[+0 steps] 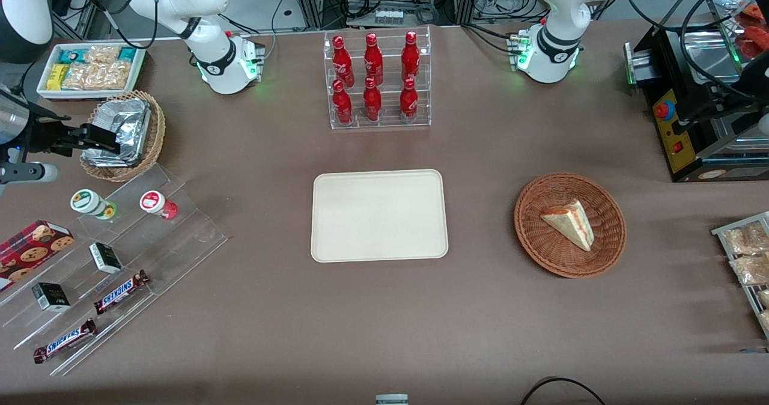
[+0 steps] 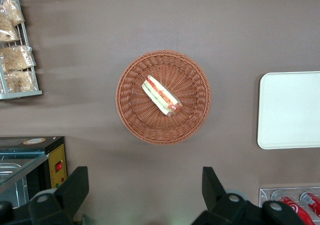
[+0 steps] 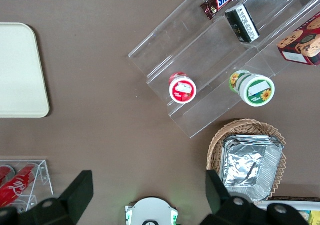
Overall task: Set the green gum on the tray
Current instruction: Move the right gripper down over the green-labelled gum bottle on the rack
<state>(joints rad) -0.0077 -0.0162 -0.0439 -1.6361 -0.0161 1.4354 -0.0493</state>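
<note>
One green gum (image 1: 90,203) is standing on the clear stepped rack (image 1: 180,237) beside one red gum bottle (image 1: 157,204), well apart from the bare tray (image 1: 379,216). The gripper (image 1: 90,136) is hanging wide open over the foil basket (image 1: 129,136), holding nothing. Also sitting on the rack: two Snickers bars (image 1: 121,291), two small dark boxes (image 1: 105,257).

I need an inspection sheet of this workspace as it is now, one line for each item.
Surface: brown table, no spills seen.
Job's things: green gum stands on the clear stepped shelf, beside the red gum; tray holds nothing.
Clutter: Snickers bars, cookie box, foil basket, cola rack, sandwich basket.
Grippers: gripper open, above the foil basket, holding nothing.
Cables: one cable loop at the table edge nearest the front camera.
Surroundings: black machine at the parked arm's end.
</note>
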